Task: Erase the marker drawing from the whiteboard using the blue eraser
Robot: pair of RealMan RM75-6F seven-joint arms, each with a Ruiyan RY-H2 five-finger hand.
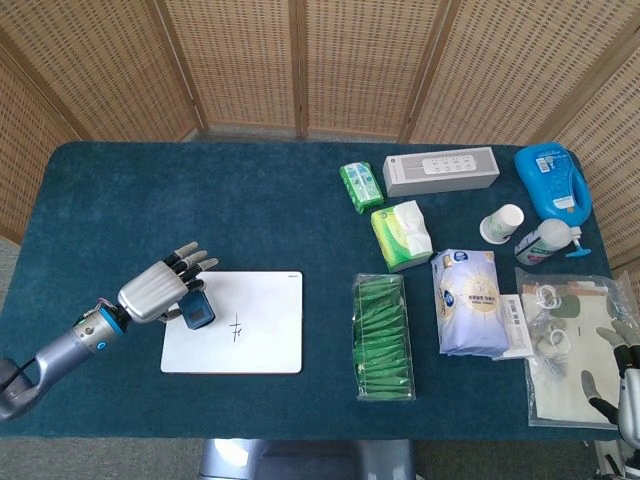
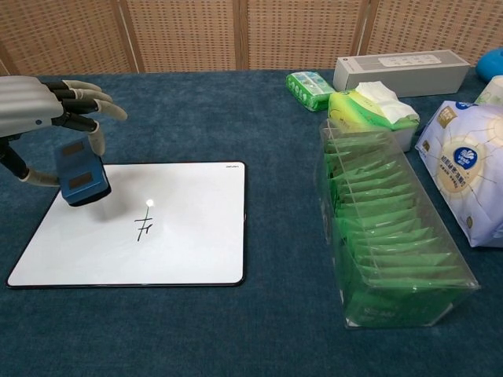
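The left hand point(image 2: 47, 106) holds the blue eraser point(image 2: 82, 174) pinched between its thumb and a finger, while its other fingers point(image 2: 93, 94) stretch forward and lie loosely spread above the eraser. In the chest view the eraser hangs clear of the whiteboard point(image 2: 181, 236), over the board's far left corner, and casts a soft shadow on the white surface beneath it. In the head view the same hand point(image 1: 155, 290) sits at the board's left edge with the eraser point(image 1: 197, 311) tucked under it.

The marker drawing point(image 2: 143, 228), a small cluster of crossed black strokes, lies near the middle of the whiteboard, to the right of the eraser and apart from it. The board rests flat on the blue bench point(image 1: 200, 210).

The right hand point(image 1: 618, 385) shows only at the lower right corner of the head view, its fingers apart and holding nothing, over a clear plastic bag point(image 1: 570, 350) of small items.

A clear box of green packets point(image 2: 389, 236) stands right of the whiteboard, well apart from it.
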